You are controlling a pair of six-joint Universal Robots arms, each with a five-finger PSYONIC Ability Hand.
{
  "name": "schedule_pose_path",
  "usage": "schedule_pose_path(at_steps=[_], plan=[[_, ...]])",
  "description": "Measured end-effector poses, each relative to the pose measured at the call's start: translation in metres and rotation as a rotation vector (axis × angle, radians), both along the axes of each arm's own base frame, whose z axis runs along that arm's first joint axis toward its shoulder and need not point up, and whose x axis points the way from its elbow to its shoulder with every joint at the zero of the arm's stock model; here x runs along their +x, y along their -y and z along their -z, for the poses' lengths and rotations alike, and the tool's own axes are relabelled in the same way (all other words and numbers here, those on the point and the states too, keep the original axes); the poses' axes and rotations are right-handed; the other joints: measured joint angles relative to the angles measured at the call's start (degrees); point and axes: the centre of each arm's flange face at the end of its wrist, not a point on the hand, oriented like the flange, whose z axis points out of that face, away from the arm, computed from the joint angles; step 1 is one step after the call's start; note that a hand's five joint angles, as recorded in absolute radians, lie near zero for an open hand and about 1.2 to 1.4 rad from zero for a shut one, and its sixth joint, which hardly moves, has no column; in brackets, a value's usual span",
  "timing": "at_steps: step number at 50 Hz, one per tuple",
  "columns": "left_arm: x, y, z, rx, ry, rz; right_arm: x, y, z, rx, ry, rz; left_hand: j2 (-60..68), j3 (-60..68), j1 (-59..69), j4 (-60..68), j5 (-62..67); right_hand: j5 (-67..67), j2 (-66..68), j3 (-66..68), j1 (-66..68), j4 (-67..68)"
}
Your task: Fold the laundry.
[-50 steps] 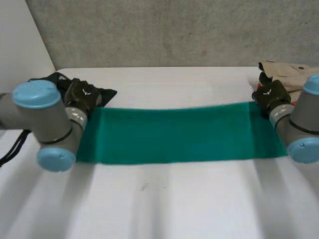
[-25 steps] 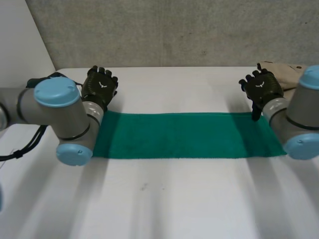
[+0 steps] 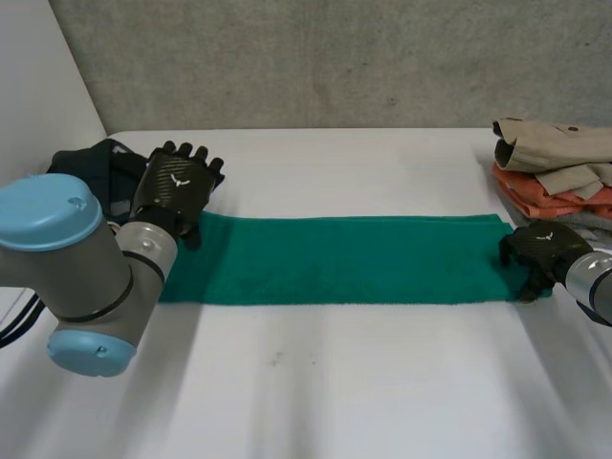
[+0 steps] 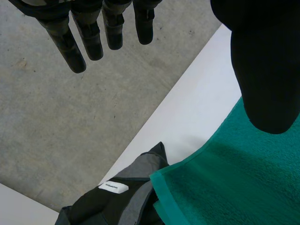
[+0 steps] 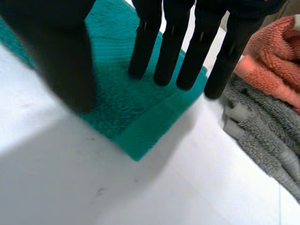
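Observation:
A green towel, folded into a long strip, lies flat across the white table. My left hand hovers over the strip's left end at its far corner, open with straight fingers. In the left wrist view the fingers and the thumb stand wide apart above the towel's corner, holding nothing. My right hand is at the strip's right end. Its straight fingers point down at the towel's corner, thumb apart, nothing pinched.
A dark garment lies at the back left, touching the towel's corner. At the back right sits a stack of folded laundry, with an orange towel over a grey one close to my right hand.
Both hands let go of the towel's far corners and opened. The towel settled flat. The left hand drew back over the left end; the right hand came down to the right end.

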Motion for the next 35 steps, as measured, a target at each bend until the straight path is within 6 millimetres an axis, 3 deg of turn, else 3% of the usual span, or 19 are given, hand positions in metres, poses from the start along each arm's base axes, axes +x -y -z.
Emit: schedule_pose_path(at_steps=[1, 2, 5, 10, 16, 21, 25, 29, 32, 34, 35], plan=[[0.0, 0.0, 0.001, -0.001, 0.0, 0.0, -0.001, 0.002, 0.001, -0.012, -0.001, 0.002, 0.0, 0.0, 0.0, 0.0, 0.0, 14.5, 14.0, 14.5, 13.7, 14.6], [0.0, 0.0, 0.001, -0.002, 0.0, 0.0, -0.002, 0.004, 0.002, -0.02, -0.002, 0.006, 0.0, 0.0, 0.0, 0.0, 0.0, 20.5, 20.4, 20.4, 19.4, 20.5], [0.0, 0.001, 0.002, -0.002, 0.001, -0.001, -0.007, 0.008, 0.003, -0.042, -0.008, 0.025, 0.0, 0.0, 0.0, 0.0, 0.0, 23.1, 23.4, 24.6, 19.9, 25.2], [0.001, -0.002, -0.002, -0.009, -0.001, -0.002, -0.03, 0.015, -0.001, -0.07, -0.045, 0.112, 0.0, 0.0, 0.0, 0.0, 0.0, 23.1, 23.4, 24.8, 19.9, 25.6], [0.004, -0.008, -0.016, -0.037, -0.014, -0.002, -0.079, 0.024, -0.028, -0.159, -0.212, 0.224, 0.0, 0.0, 0.0, 0.0, 0.0, 23.3, 23.4, 24.8, 19.9, 25.6], [0.007, -0.013, -0.024, -0.054, -0.023, -0.003, -0.09, 0.028, -0.044, -0.221, -0.36, 0.208, 0.0, 0.0, 0.0, 0.0, 0.0, 23.5, 23.4, 24.8, 19.9, 25.6], [0.009, -0.015, -0.028, -0.061, -0.028, -0.007, -0.061, 0.026, -0.057, -0.285, -0.367, 0.134, 0.0, 0.0, 0.0, 0.0, 0.0, 23.5, 23.4, 24.9, 19.9, 25.7], [0.012, -0.017, -0.032, -0.069, -0.032, -0.011, 0.006, 0.013, -0.077, -0.383, -0.271, -0.015, 0.0, 0.0, 0.0, 0.0, 0.0, 23.7, 23.4, 25.0, 19.9, 25.8], [0.013, -0.019, -0.035, -0.074, -0.035, -0.014, 0.063, -0.009, -0.089, -0.447, -0.184, -0.158, 0.0, 0.0, 0.0, 0.0, 0.0, 23.7, 23.4, 25.0, 19.9, 25.8], [0.014, -0.02, -0.036, -0.076, -0.036, -0.015, 0.086, -0.021, -0.092, -0.467, -0.151, -0.227, 0.0, 0.0, 0.0, 0.0, 0.0, 23.7, 23.4, 25.0, 19.9, 25.8], [0.015, -0.021, -0.036, -0.076, -0.036, -0.016, 0.115, -0.038, -0.092, -0.49, -0.113, -0.319, 0.0, 0.0, 0.0, 0.0, 0.0, 23.7, 23.4, 25.0, 19.9, 25.8]])
